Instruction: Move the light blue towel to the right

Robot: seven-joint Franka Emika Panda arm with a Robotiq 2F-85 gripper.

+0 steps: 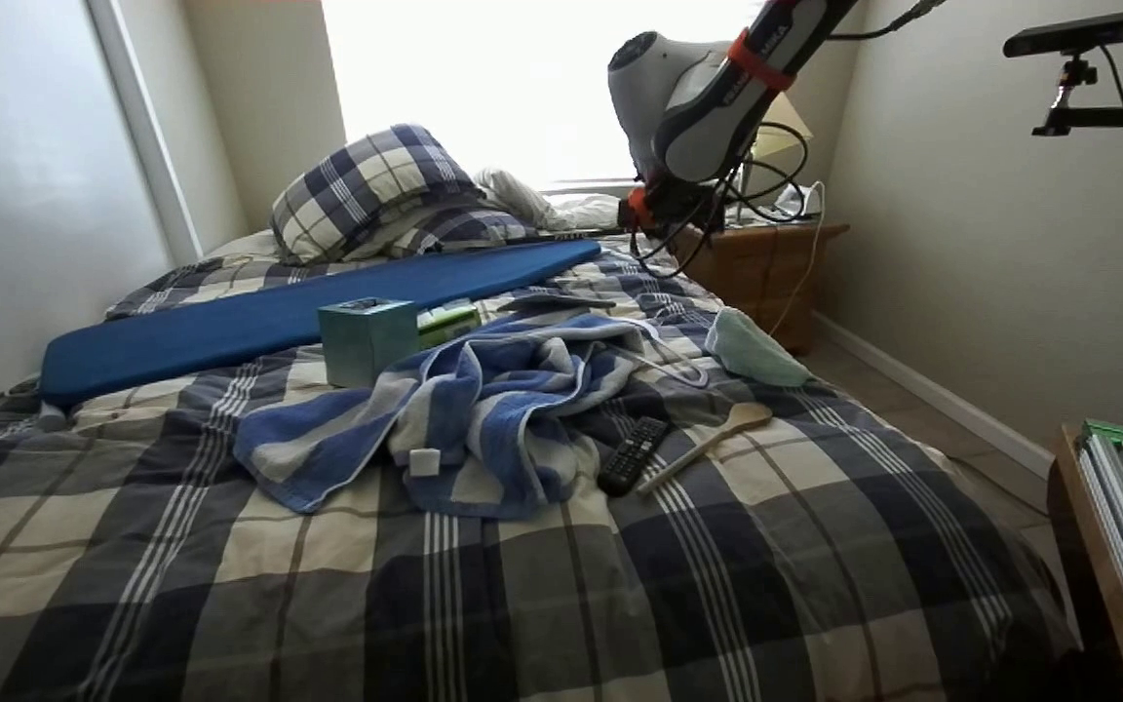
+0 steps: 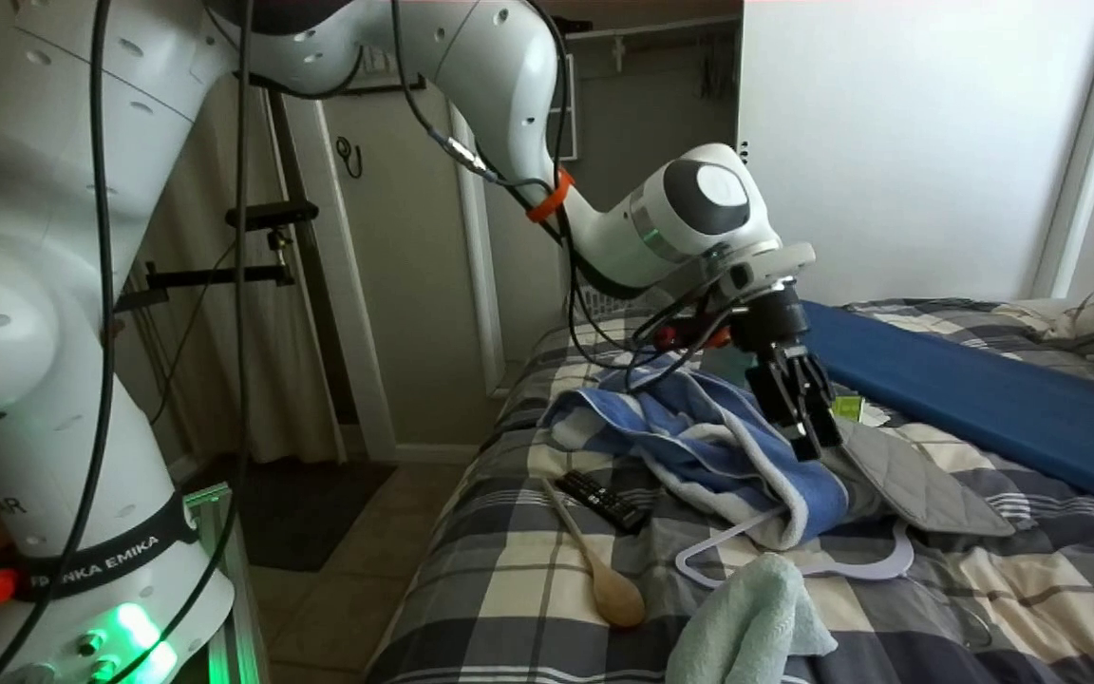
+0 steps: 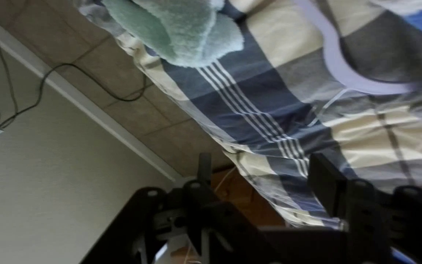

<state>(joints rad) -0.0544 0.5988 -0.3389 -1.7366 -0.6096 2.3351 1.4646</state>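
In an exterior view, the wooden spoon (image 2: 617,598) and the black remote control (image 2: 602,501) lie to the lower left of your gripper (image 2: 818,445); the blue-and-white striped towel (image 2: 689,446) sprawls below it and to its left. Next comes the pale aqua towel (image 2: 751,622), probably the task's light blue towel: it rests on the plaid bedspread (image 2: 518,570), well below your gripper and slightly left of it, its long folds pointing roughly toward the lilac clothes hanger (image 2: 860,571). Your gripper hangs above the bedspread, fingers (image 3: 324,178) spread with nothing held; in the wrist view the pale aqua towel lies past the fingertips and to their left. To the gripper's right lie the grey quilted pad (image 2: 922,480) and the blue ironing board (image 2: 974,404). Your coming reach turns on one offset: that towel likely sits below the tool and toward the bedspread's edge, so a sideways travel, then a descent with the jaws across its folds, seems best.
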